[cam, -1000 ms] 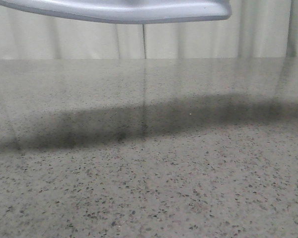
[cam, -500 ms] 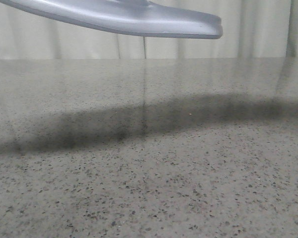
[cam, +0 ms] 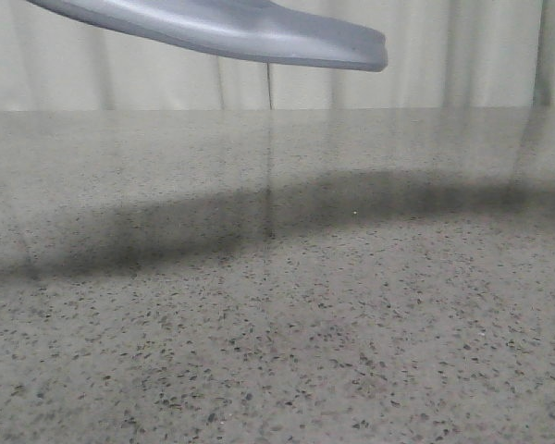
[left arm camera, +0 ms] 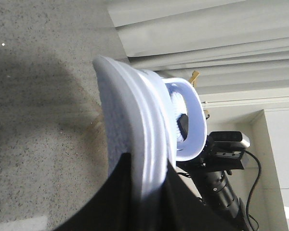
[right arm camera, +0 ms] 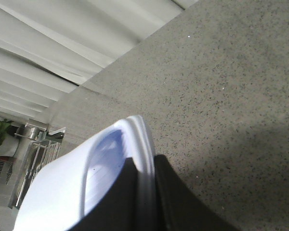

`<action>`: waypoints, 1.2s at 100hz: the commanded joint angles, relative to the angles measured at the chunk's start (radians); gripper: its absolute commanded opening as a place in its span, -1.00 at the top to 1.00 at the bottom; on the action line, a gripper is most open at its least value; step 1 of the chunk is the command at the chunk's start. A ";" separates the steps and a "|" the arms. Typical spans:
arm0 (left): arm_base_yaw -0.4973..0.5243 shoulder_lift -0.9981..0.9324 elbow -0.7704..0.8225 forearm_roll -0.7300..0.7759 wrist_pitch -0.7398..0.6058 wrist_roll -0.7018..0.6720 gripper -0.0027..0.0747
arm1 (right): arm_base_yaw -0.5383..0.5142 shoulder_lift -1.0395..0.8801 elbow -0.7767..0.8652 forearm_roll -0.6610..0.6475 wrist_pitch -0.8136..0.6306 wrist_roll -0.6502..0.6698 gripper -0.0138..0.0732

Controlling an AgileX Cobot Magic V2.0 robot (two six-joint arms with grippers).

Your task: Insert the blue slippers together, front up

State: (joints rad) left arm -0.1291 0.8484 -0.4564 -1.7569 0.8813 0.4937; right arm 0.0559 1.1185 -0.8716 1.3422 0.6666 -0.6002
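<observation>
Both blue slippers are held in the air above the speckled table [cam: 287, 333]. My left gripper [left arm camera: 148, 166] is shut on the sole edge of one pale blue slipper [left arm camera: 130, 110]; its wide strap [left arm camera: 192, 120] curves beyond. My right gripper [right arm camera: 144, 166] is shut on the rim of a slipper [right arm camera: 62, 187], whose hollow inside faces the camera. In the front view only a grey-blue slipper sole [cam: 222, 28] shows along the upper edge, tilted down to the right; neither gripper appears there. Whether the two slippers touch cannot be told.
A pale pleated curtain [cam: 462, 55] hangs behind the table's far edge. A black arm with a camera [left arm camera: 226, 144] sits just past the strap in the left wrist view. A metal rack [right arm camera: 38, 149] stands off the table's side.
In the front view the slipper sole has slid to the left, and its right tip has dropped a little and tilted more.
</observation>
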 commanded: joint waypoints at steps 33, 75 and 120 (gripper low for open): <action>-0.007 -0.009 -0.042 -0.104 0.143 0.005 0.89 | 0.008 -0.005 -0.024 0.130 0.187 -0.096 0.93; -0.007 -0.009 -0.042 -0.104 0.163 0.005 0.89 | 0.086 0.013 -0.024 0.136 0.206 -0.139 0.93; -0.007 -0.009 -0.042 -0.104 0.188 0.007 0.89 | 0.117 0.052 -0.026 0.173 0.162 -0.215 0.93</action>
State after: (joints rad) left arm -0.1206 0.8484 -0.4591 -1.7440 0.8751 0.5014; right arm 0.1377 1.1881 -0.8716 1.4340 0.6482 -0.7744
